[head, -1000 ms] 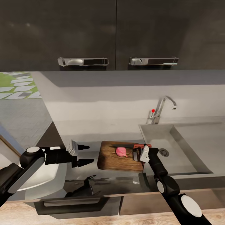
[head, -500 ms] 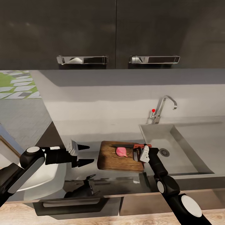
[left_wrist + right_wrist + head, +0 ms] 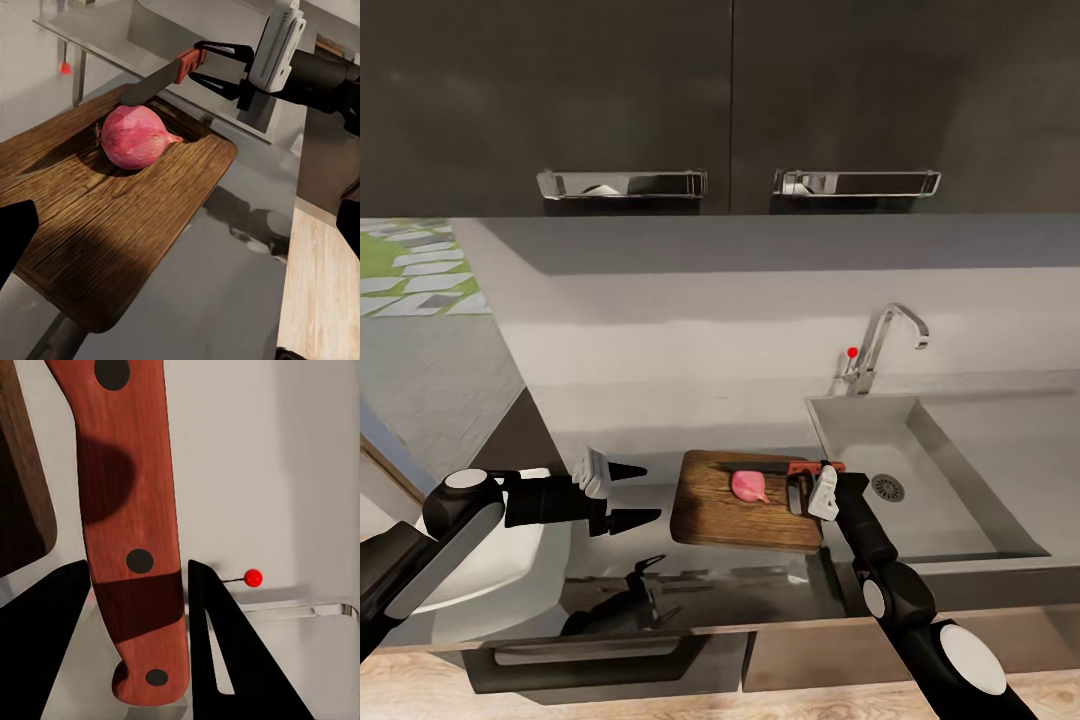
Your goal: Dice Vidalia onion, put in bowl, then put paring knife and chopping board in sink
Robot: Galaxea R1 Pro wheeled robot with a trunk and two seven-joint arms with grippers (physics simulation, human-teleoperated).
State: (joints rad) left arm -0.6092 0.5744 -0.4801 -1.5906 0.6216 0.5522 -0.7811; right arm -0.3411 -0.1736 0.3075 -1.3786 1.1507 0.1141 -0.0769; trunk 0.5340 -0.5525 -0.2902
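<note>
**Knife pinched at the board edge, scene static, cut not started**

While the head camera has tilted a touch over the last second (cabinet handles sit slightly higher), nothing on the tabletop has moved: arms, board, onion and knife all sit where they were. So no progress on dicing in that time.

Your right pincer (image 3: 797,493) is pinching the red-handled, dark-bladed paring knife (image 3: 775,467); the right wrist view has both fingers (image 3: 45,652) pressed to the handle (image 3: 135,547) near its butt end. Blade lies along the far edge of the dark brown wooden chopping board (image 3: 745,500), just behind the pinkish-red rounded Vidalia onion (image 3: 748,485), which is whole and resting mid-board. In the left wrist view the blade (image 3: 154,81) looks just above and behind the onion (image 3: 135,136), not in it.

Your left pincer (image 3: 632,494) is spread, empty, hovering over the grey tabletop (image 3: 620,420) beside the board's left end.

Stainless steel sink (image 3: 960,470) sits right of the board; a white bowl (image 3: 510,560) shows under your left arm.

My read: grasp looks done. Next you need to lift the blade over the onion and press down.
</note>
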